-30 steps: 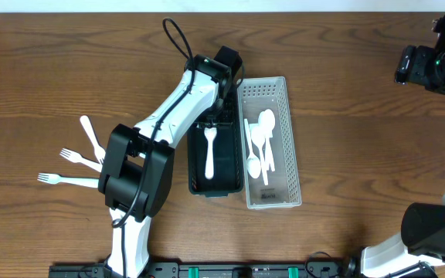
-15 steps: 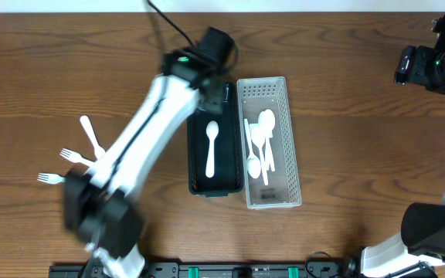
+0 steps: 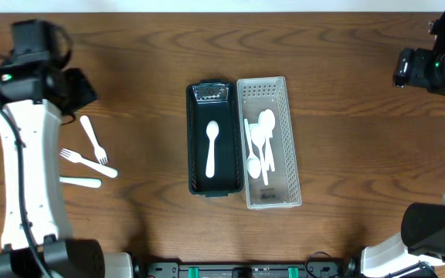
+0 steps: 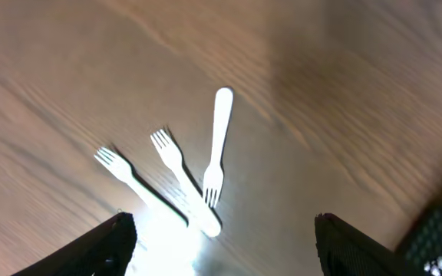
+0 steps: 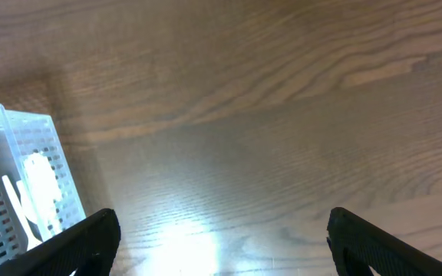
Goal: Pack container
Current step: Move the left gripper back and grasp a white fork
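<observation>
L gripper (image 4: 222, 230) hangs over the left part of the table (image 3: 346, 116) w/ jaws spread wide and nothing btwn them; its fingertips (image 4: 112, 239) sit at the bottom corners of the L wrist view. Below it lie 3 white forks. The 1st fork (image 4: 218, 142) has tines toward the bottom of that view and handle pointing up-frame. The 2nd fork (image 4: 176, 170) and 3rd fork (image 4: 125, 175) have tines up-left and handles running down-right. 2 of them meet near bottom-centre, where glare hides whether they overlap or only touch. From overhead, 1 of them is partly hidden by the L arm. The black container (image 3: 191, 158) sits at table centre, long axis running away from the robot base, well apart from the forks. 1 white spoon (image 3: 212, 148) lies lengthwise inside it, bowl at the far end. Right up against the container's R side is a white perforated basket (image 3: 292, 154) holding several white spoons (image 3: 259, 139) in a loose pile. R gripper (image 5: 222, 230) is at the far R corner of the table, well away from both bins, jaws wide and empty. The R wrist view shows wood grain and the basket's corner at left.
</observation>
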Robot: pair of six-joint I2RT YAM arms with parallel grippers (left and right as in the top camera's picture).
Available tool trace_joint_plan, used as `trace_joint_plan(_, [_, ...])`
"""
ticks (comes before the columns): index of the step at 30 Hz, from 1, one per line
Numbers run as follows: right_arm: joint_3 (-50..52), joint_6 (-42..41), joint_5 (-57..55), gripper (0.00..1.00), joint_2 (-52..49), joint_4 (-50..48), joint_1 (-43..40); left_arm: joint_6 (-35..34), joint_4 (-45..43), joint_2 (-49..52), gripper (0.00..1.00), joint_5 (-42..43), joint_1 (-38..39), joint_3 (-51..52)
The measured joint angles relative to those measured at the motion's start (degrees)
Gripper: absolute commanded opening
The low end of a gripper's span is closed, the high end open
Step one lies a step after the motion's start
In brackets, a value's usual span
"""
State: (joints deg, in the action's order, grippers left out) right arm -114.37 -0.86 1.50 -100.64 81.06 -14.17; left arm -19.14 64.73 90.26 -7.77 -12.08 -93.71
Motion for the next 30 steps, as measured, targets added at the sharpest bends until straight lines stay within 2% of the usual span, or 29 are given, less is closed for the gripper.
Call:
trace_joint_plan(5, [0.0,0.09,0.0,0.9,0.0,1.05,0.0,-0.5,-6.47,3.87,0.78,4.07,-5.22,7.48])
trace_joint_plan(11, [0.0,0.09,0.0,0.9,0.0,2.12,0.0,-0.55,-10.99,11.61,0.78,6.08,-5.97,13.35])
trace_joint_plan(19, [0.0,0.09,0.0,0.9,0.0,3.32,0.0,-0.33,-14.67,20.39,0.78,6.51,-5.97,14.05])
trace_joint_plan(30, [0.0,0.09,0.0,0.9,0.0,3.61,0.0,0.31,-17.44,27.34,0.78,7.63,-5.97,14.05])
